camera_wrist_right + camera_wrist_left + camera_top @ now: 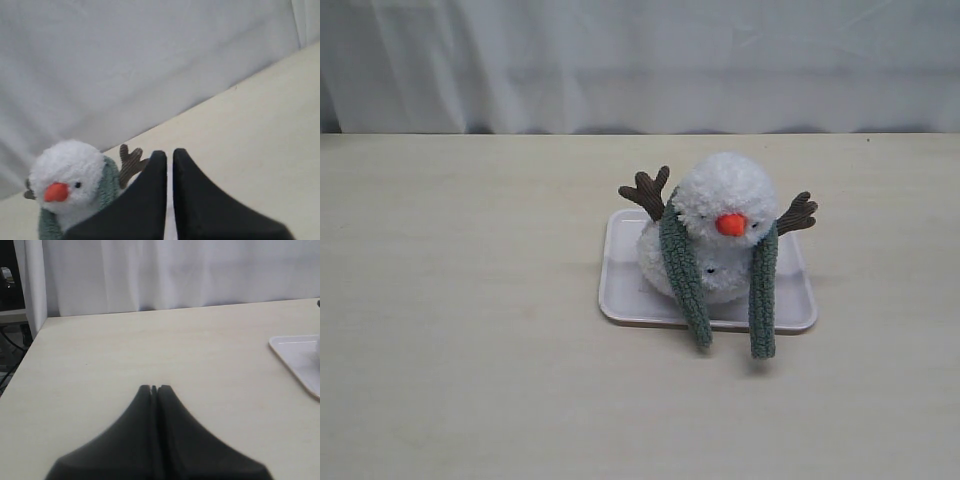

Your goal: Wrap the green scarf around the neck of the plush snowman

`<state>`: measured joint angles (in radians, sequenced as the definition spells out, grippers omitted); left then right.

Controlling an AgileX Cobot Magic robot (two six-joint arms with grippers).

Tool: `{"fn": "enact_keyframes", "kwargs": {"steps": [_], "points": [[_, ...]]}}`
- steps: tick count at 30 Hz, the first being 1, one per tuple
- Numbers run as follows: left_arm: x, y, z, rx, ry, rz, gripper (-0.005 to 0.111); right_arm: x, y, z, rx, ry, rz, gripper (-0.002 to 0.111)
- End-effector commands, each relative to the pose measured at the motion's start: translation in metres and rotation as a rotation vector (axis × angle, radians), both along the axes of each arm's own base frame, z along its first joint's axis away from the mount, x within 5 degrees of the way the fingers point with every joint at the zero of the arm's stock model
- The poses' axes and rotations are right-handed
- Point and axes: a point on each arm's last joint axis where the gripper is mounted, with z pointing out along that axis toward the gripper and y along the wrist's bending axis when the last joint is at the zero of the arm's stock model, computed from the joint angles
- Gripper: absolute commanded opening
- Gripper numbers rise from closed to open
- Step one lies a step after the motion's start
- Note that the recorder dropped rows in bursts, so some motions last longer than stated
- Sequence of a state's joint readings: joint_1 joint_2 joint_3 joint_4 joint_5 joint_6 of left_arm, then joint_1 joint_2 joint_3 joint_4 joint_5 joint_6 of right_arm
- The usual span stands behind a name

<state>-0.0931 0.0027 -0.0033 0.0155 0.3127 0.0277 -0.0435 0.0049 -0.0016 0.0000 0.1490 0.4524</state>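
Worktop [470,350] is carrying a pale tray [620,295], and we are seeing the plush snowman [720,195] sitting on it. We are noting the green scarf [684,270] running behind its head, both ends hanging down the front, one either side of the orange nose [731,224], tips reaching past the tray's rim. Left gripper [154,389] is hovering over the worktop, fingers pressed together on nothing. Right gripper [170,156] is hanging beside the snowman, showing only a thin slit, empty.
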Motion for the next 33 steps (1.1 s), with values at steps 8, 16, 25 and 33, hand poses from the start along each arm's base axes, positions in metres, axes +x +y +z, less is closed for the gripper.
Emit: {"fn": "enact_keyframes", "kwargs": {"steps": [8, 16, 25, 33], "points": [[0.0, 0.0, 0.0, -0.006, -0.007, -0.006, 0.0, -0.001, -0.005, -0.004, -0.411, 0.066, -0.02, 0.004], [0.0, 0.0, 0.0, -0.006, -0.007, -0.006, 0.0, -0.001, -0.005, -0.005, -0.407, 0.079, -0.02, 0.004], [0.0, 0.0, 0.0, -0.006, -0.007, -0.006, 0.0, -0.001, -0.004, -0.006, -0.324, 0.075, -0.01, 0.004], [0.0, 0.0, 0.0, -0.006, -0.007, -0.006, 0.0, -0.001, -0.004, -0.006, -0.324, 0.075, -0.01, 0.004]]}}
